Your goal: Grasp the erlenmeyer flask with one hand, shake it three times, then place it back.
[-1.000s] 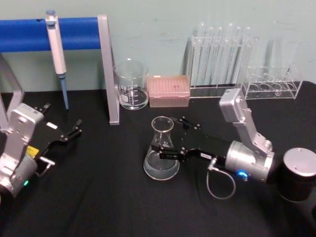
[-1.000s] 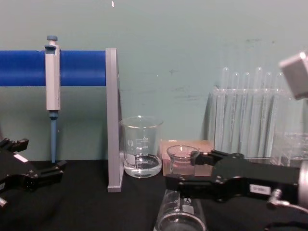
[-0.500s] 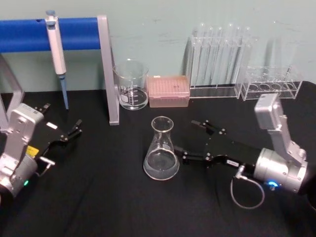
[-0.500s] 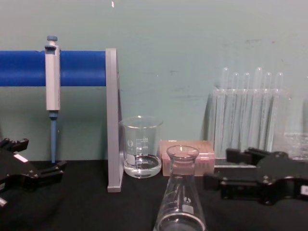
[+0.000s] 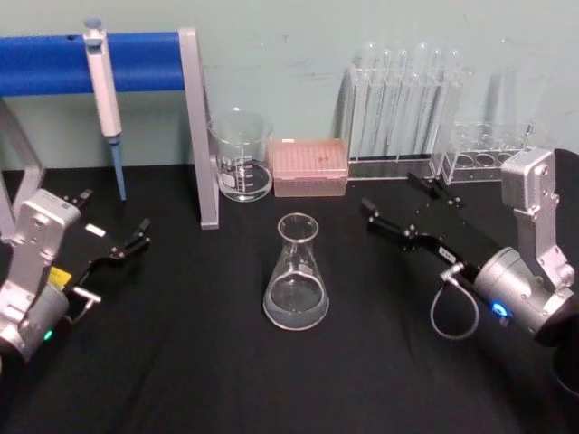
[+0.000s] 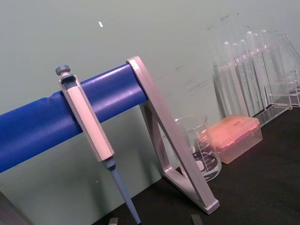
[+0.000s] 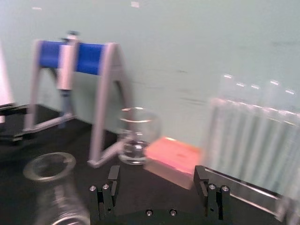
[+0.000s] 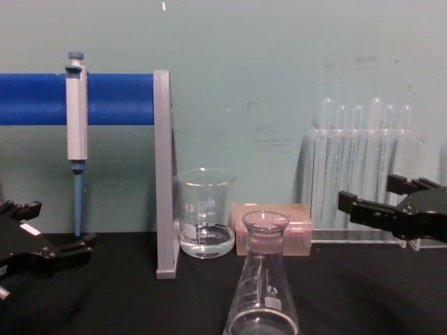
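Black desk (image 5: 181, 362) carries the flask (image 5: 296, 276) upright at centre. My right pincer (image 5: 409, 210) hangs released at its two o'clock, near the tubes (image 5: 403, 104); swinging wide could clip them. Left pincer (image 5: 113, 246) idles at nine o'clock.

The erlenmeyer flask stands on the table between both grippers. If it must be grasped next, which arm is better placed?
Probably the right. The right gripper is open, its fingers pointing past the erlenmeyer flask toward the pink tip box and tube rack. The left gripper sits farther away at the table's left side, pointing toward the pipette stand.
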You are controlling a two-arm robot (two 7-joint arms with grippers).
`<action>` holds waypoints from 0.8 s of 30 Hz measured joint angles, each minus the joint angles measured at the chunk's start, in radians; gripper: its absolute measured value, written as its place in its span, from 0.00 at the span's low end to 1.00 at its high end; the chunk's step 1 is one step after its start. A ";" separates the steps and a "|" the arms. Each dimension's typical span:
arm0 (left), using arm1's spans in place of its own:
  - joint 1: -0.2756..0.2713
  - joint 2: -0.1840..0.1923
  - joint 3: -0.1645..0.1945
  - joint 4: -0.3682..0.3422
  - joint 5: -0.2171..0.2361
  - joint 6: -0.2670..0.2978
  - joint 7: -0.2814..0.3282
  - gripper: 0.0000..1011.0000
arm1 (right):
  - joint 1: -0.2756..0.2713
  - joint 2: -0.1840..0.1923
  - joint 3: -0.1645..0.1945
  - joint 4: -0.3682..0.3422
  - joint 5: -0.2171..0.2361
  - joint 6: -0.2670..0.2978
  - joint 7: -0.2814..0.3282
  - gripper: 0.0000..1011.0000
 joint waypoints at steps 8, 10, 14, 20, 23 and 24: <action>0.000 0.000 0.000 0.000 0.000 0.000 0.000 0.99 | 0.026 -0.096 0.021 0.094 -0.054 0.002 -0.126 0.99; 0.000 0.000 0.000 0.000 0.000 0.000 0.000 0.99 | 0.038 -0.116 0.020 0.127 -0.072 0.008 -0.144 0.99; 0.000 0.000 0.000 0.000 0.000 0.000 0.000 0.99 | 0.054 -0.140 0.014 0.180 -0.096 0.025 -0.162 0.99; 0.000 0.000 0.000 0.000 0.000 0.000 0.000 0.99 | 0.071 -0.165 0.010 0.253 -0.128 0.038 -0.170 0.99; 0.000 0.000 0.000 0.000 0.000 0.000 0.000 0.99 | 0.074 -0.172 0.011 0.273 -0.138 0.042 -0.170 0.99; 0.000 0.000 0.000 0.000 0.000 0.000 0.000 0.99 | 0.074 -0.175 0.013 0.279 -0.143 0.044 -0.169 0.99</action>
